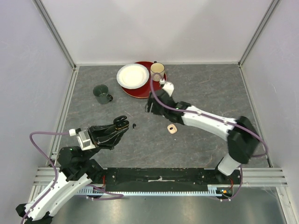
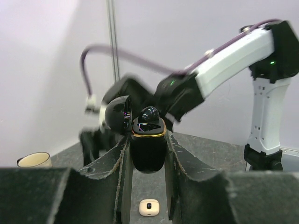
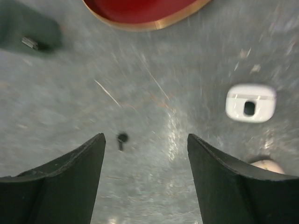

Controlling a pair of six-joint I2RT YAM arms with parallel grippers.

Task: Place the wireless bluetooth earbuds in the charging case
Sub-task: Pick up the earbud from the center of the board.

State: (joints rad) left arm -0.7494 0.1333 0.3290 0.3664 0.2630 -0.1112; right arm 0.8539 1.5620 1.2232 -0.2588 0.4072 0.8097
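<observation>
open right gripper [image 3: 145, 140]: centre over the tiny black stemmed plastic earbud [image 3: 122, 138] lying off-centre between its fingers; left gripper [image 2: 147, 140] clamps the glossy black charging case [image 2: 148, 154].

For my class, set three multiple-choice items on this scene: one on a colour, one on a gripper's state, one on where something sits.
1. The charging case in the left gripper is: A white; B black; C beige.
2. The right gripper is: A open, holding nothing; B shut on the charging case; C shut, empty.
3. The green mug is: A in the left gripper; B on the table; C in the right gripper.
Answers: 1 B, the left wrist view shows it glossy black. 2 A, its fingers stand wide apart, gripping nothing. 3 B, it sits apart from both arms.
</observation>
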